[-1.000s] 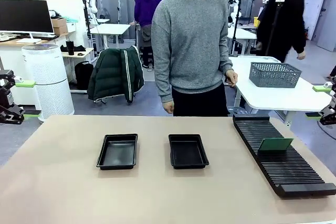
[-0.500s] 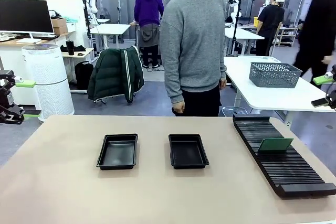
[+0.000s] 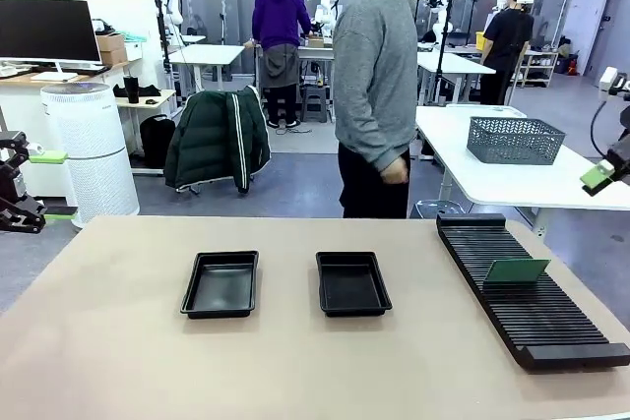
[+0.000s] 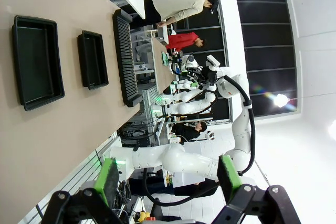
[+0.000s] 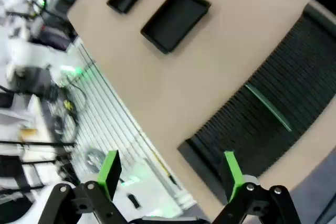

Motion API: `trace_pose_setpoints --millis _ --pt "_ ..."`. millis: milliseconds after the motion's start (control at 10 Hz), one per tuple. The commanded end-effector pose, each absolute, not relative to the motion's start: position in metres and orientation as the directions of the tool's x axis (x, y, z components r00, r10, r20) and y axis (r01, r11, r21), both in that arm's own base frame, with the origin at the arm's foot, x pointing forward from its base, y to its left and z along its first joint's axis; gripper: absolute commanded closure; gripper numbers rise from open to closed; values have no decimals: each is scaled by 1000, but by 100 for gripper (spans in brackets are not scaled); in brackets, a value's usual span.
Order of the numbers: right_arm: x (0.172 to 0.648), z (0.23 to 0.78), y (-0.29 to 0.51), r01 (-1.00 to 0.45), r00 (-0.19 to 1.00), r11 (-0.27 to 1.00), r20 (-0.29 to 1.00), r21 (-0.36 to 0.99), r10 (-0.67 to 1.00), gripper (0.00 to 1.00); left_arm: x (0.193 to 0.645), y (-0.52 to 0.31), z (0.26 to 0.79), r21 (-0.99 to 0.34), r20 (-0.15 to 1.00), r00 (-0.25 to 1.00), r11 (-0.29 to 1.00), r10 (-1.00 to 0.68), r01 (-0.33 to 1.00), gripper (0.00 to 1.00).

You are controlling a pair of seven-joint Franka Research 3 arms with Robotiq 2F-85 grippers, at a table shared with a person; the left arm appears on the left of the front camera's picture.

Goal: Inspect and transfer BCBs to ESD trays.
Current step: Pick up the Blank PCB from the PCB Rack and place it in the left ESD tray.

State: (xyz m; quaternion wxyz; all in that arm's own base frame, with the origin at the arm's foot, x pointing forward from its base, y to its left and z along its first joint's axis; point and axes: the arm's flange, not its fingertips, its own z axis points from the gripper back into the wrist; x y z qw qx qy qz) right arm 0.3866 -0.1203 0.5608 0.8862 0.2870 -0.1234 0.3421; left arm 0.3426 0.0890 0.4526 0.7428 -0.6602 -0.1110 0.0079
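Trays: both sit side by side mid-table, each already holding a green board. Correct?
No. The left tray and right tray sit side by side mid-table, but both are empty. The front view shows a green board standing in the rack.

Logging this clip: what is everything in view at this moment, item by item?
trays: two, black, side by side mid-table, both empty
circuit board: one, green, standing in the rack
rack: one, black, long and slotted, right side of the table
table: one, beige, in the foreground
basket: one, grey mesh, on a white table behind, right
jacket: one, dark green, draped over a chair behind, left
person: one, grey sweater, far side of the table, turned sideways
left gripper: one, black with green pads, open, off the table's left edge
right gripper: one, black with green pads, open, raised above the rack's end
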Motion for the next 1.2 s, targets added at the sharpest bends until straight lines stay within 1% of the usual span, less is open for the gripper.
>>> trace_pose_setpoints --millis 0,100,300,500,700,800,900,1100 --pt "386 546 -113 -829 544 529 477 181 690 0 342 90 453 -982 155 975 129 161 135 0" --pt "387 543 -109 -871 465 485 455 79 760 0 342 90 453 -982 155 975 129 161 135 0" --pt "389 541 -96 -946 290 322 363 -30 886 0 342 90 453 -982 155 975 129 161 135 0" --pt "390 536 -86 -972 169 204 262 -115 950 0 342 90 453 -982 155 975 129 161 135 0" --pt "390 529 -77 -977 96 120 134 -178 986 0 342 90 453 -982 155 975 129 161 135 0" --pt "391 528 -69 -979 50 68 102 -192 994 0 342 90 453 -982 155 975 129 161 135 0" --pt "396 525 -65 -979 45 59 74 -194 996 0 342 90 453 -982 155 975 129 161 135 0" --pt "402 519 -62 -981 29 43 77 -187 997 0 342 90 453 -982 155 975 129 161 135 0"
